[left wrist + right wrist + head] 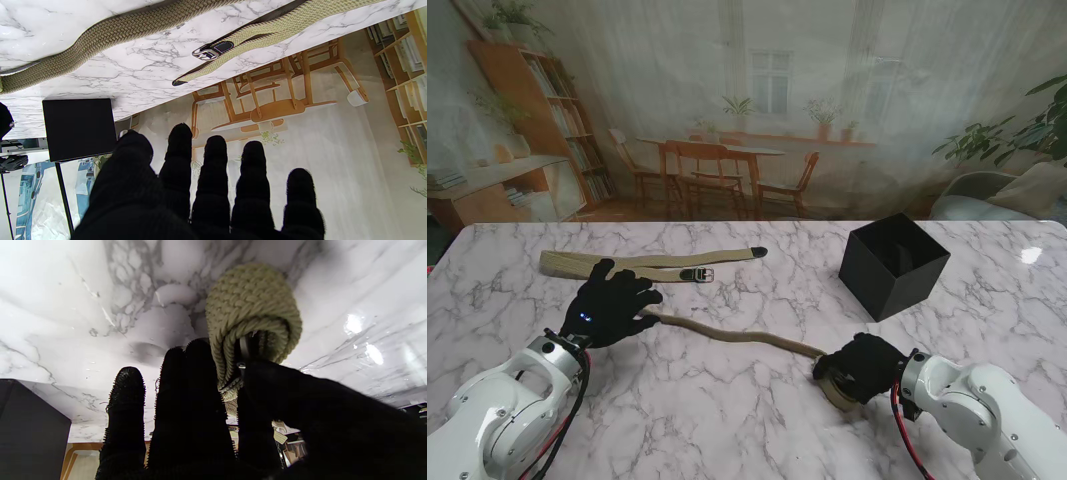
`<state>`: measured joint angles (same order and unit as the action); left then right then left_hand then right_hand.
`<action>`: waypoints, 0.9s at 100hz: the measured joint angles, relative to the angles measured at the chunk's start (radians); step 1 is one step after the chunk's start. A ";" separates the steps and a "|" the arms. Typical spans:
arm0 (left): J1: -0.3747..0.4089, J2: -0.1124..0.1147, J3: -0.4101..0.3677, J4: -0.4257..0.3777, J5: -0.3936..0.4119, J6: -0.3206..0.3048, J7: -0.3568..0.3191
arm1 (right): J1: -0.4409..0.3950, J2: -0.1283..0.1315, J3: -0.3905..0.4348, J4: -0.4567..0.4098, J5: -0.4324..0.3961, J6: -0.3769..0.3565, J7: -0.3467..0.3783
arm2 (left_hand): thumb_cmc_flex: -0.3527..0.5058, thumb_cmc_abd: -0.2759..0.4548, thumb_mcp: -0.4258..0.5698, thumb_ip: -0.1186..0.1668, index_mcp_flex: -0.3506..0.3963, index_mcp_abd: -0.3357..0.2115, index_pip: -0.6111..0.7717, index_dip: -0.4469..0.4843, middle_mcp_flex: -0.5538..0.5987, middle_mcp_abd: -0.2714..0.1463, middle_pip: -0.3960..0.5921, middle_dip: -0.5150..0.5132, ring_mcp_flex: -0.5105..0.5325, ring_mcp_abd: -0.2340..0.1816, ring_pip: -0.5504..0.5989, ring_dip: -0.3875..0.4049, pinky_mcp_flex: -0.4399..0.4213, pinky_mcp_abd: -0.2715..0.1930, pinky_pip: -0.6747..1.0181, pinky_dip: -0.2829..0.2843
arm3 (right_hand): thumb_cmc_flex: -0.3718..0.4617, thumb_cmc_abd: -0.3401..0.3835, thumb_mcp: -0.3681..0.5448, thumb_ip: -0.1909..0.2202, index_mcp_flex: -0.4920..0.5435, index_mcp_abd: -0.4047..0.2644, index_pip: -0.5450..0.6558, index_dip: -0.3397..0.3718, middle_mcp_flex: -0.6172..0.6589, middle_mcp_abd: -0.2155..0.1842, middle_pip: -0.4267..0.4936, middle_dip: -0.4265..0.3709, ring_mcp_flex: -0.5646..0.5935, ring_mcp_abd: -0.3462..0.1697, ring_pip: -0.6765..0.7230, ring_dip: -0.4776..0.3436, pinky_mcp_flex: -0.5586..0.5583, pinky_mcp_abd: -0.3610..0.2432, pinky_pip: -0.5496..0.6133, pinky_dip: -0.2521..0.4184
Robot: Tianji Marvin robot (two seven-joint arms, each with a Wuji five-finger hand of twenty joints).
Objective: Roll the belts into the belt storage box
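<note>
Right robot hand (867, 366) clasping rolled belt end (253, 306), strap trailing toward left robot hand (609, 305)

— Where does the stand camera sit?
— High, looking down over the marble surface (757, 400) toward the backdrop.
— And the wrist cameras?
— Each looks along its fingers, upside down; the right very close. All three catch the black box (893, 264).

No legible text, label, brand, number or sign in any view. Checked the black storage box (894, 265), both woven belts (652, 264) (737, 338), and the marble table (727, 410): all unmarked as far as can be seen.
</note>
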<state>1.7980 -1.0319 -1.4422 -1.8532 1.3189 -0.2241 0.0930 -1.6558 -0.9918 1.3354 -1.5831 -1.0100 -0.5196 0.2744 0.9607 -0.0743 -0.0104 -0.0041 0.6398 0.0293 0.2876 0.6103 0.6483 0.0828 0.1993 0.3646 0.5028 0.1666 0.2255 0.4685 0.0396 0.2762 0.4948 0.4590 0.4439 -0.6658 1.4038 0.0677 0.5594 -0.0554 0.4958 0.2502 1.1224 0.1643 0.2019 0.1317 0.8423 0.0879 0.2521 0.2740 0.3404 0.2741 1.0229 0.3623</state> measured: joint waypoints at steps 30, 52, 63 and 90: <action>0.001 0.000 -0.002 0.000 0.000 0.000 0.002 | -0.016 -0.002 0.005 -0.013 0.062 0.052 0.023 | 0.000 0.000 0.000 0.000 0.000 0.000 0.000 0.000 0.000 0.000 0.000 0.000 0.000 0.000 0.000 0.000 0.000 0.000 0.000 0.000 | -0.107 0.356 -0.085 -0.029 0.028 0.024 -0.023 -0.025 -0.009 0.029 -0.032 -0.021 -0.030 0.025 -0.001 -0.003 -0.050 0.035 -0.035 0.019; 0.002 0.000 -0.004 0.000 0.001 0.000 0.005 | -0.012 -0.003 -0.007 0.003 0.004 0.032 -0.052 | 0.000 0.000 0.000 0.000 0.000 0.000 0.000 0.000 0.000 0.000 0.000 0.000 0.000 0.000 0.000 0.000 0.000 0.000 0.000 0.000 | 0.075 0.169 -0.024 -0.051 0.111 0.024 -0.015 -0.025 0.086 0.038 -0.037 -0.022 0.063 0.054 -0.003 -0.003 0.040 0.048 -0.002 0.027; 0.002 0.000 -0.004 0.000 0.001 0.000 0.006 | -0.009 -0.005 -0.008 0.007 -0.001 0.029 -0.057 | 0.000 0.000 0.000 0.000 0.000 0.000 0.000 0.000 0.000 0.000 0.000 0.000 0.000 0.000 0.000 0.000 0.000 0.000 0.000 0.000 | 0.133 0.145 -0.021 -0.070 0.143 0.024 -0.009 -0.025 0.115 0.044 -0.027 -0.022 0.097 0.068 -0.004 -0.006 0.073 0.052 0.016 0.019; 0.002 0.000 -0.004 0.000 0.001 0.000 0.006 | -0.009 -0.006 -0.015 0.010 -0.060 0.044 -0.106 | 0.000 0.011 0.001 0.000 0.000 0.000 0.000 0.000 0.000 0.000 0.000 0.000 0.000 0.000 0.000 0.000 0.000 0.000 -0.011 0.000 | 0.149 0.114 -0.027 -0.071 0.159 0.013 0.024 -0.018 0.140 0.039 0.021 -0.008 0.133 0.071 0.016 0.005 0.089 0.060 0.048 0.003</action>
<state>1.8004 -1.0321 -1.4461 -1.8530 1.3201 -0.2242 0.0993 -1.6646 -0.9983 1.3202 -1.5733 -1.0704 -0.4757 0.1685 0.9608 -0.0636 -0.0092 -0.0041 0.6398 0.0293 0.2876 0.6103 0.6483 0.0828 0.1993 0.3646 0.5028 0.1666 0.2255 0.4686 0.0395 0.2763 0.4842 0.4590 0.5932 -0.5513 1.3773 -0.0031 0.7189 -0.0427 0.5202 0.2318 1.2622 0.2036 0.2226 0.1236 0.9754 0.1593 0.2676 0.2791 0.4295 0.3338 1.0711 0.3657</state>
